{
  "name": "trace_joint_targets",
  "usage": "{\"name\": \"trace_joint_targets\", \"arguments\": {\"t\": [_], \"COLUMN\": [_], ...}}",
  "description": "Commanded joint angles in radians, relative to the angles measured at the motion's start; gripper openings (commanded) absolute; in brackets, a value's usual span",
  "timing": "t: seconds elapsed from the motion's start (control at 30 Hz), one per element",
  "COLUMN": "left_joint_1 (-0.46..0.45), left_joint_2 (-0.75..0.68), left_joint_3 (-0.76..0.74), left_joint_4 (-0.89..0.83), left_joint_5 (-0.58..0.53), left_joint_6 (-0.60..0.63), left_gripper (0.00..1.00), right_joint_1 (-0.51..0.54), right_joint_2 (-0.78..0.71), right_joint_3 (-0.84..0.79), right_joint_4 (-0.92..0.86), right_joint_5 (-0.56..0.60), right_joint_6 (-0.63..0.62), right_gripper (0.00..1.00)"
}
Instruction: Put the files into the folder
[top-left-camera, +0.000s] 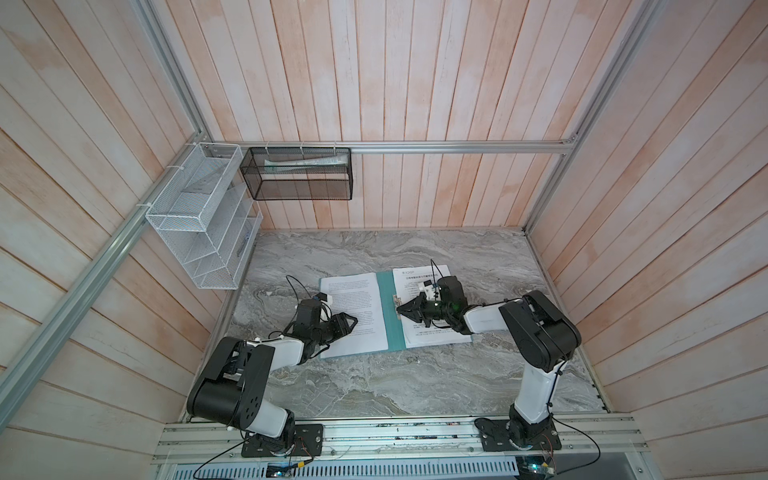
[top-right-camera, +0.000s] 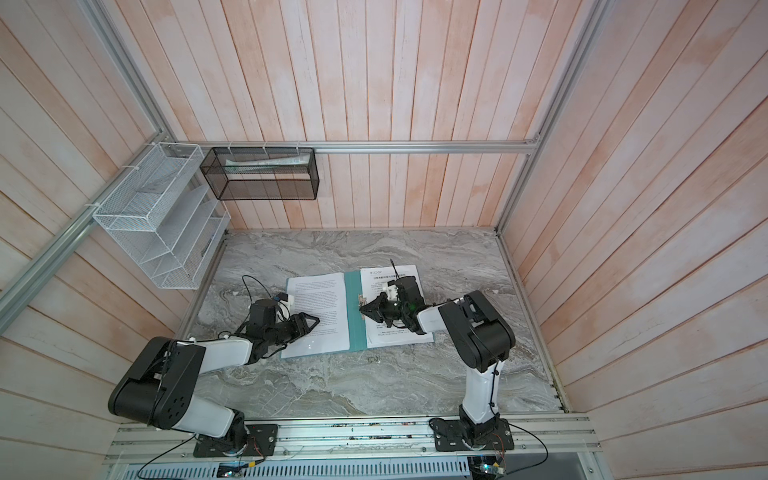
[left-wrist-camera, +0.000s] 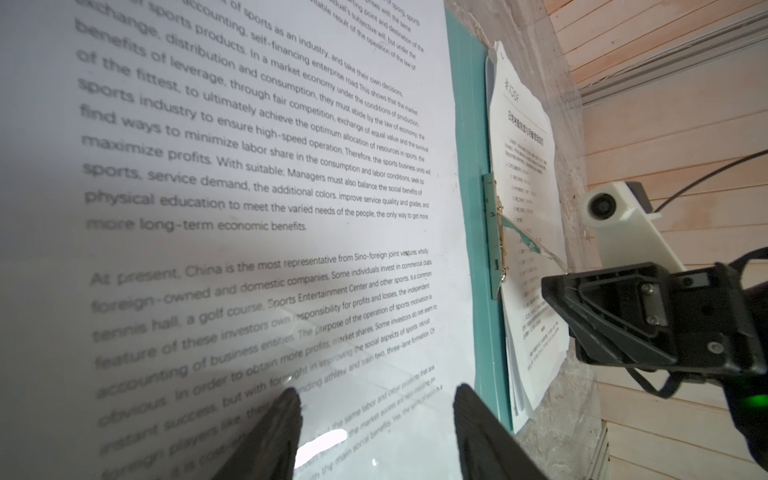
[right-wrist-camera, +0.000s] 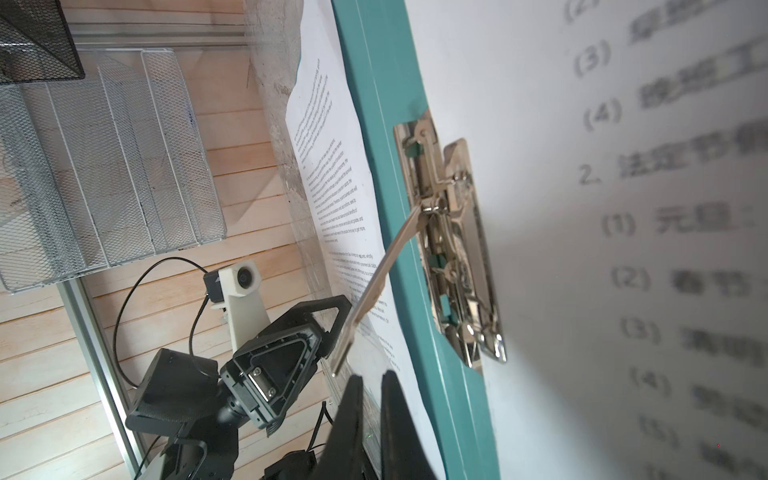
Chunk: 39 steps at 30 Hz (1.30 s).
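The teal folder (top-left-camera: 388, 328) (top-right-camera: 354, 332) lies open on the marble table. A glossy file with English text (top-left-camera: 353, 297) (left-wrist-camera: 266, 174) lies flat on its left half. More files, the top one headed by a small logo (top-left-camera: 417, 280) (left-wrist-camera: 523, 137), lie on its right half with their edge under the silver clip (right-wrist-camera: 453, 249) (left-wrist-camera: 492, 232). The clip's lever (right-wrist-camera: 374, 286) stands raised. My right gripper (top-left-camera: 400, 309) (right-wrist-camera: 372, 376) is shut and empty, its tips just beside the lever's end. My left gripper (top-left-camera: 353, 322) (left-wrist-camera: 376, 395) hovers open over the left file, holding nothing.
A white wire mesh rack (top-left-camera: 199, 232) hangs on the left wall. A black mesh basket (top-left-camera: 299, 174) with a rolled paper inside hangs on the back wall. Wooden walls close in the table (top-left-camera: 415, 382) on three sides.
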Motion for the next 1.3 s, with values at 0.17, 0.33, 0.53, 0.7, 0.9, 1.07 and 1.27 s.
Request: {"name": "trace_joint_targets", "arguments": {"t": [0.17,0.33,0.53,0.7,0.9,1.07,1.27], "left_joint_1": [-0.003,-0.003,-0.003,-0.003,-0.003,-0.002,-0.002], "left_joint_2": [0.016,0.020,0.027,0.036,0.041,0.054,0.080], "left_joint_3": [-0.004,-0.007,-0.007,-0.004,0.000,0.002,0.010], "left_joint_4": [-0.019,-0.015,-0.010,-0.006,-0.005,-0.002,-0.001], "left_joint_5": [-0.005,-0.005,-0.005,-0.005,-0.003,-0.003,-0.005], "left_joint_6": [0.020,0.022,0.022,0.022,0.024,0.025,0.030], "left_gripper": [0.61,0.61,0.61,0.61,0.61,0.61,0.61], "right_joint_1": [-0.004,-0.006,-0.010,-0.012,-0.012,-0.013,-0.015], "right_joint_2": [-0.044,-0.021,0.014,0.030,0.048,0.062,0.069], "right_joint_3": [-0.001,0.029,0.047,0.069,0.075,0.079,0.072], "right_joint_4": [0.015,0.001,0.006,-0.017,-0.017,-0.015,-0.027], "right_joint_5": [-0.005,-0.016,-0.017,-0.019,-0.027,-0.034,-0.037], "right_joint_6": [-0.023,-0.026,-0.016,-0.024,-0.020,-0.019,-0.031], "right_gripper": [0.19,0.19,0.18,0.18,0.13,0.10,0.07]}}
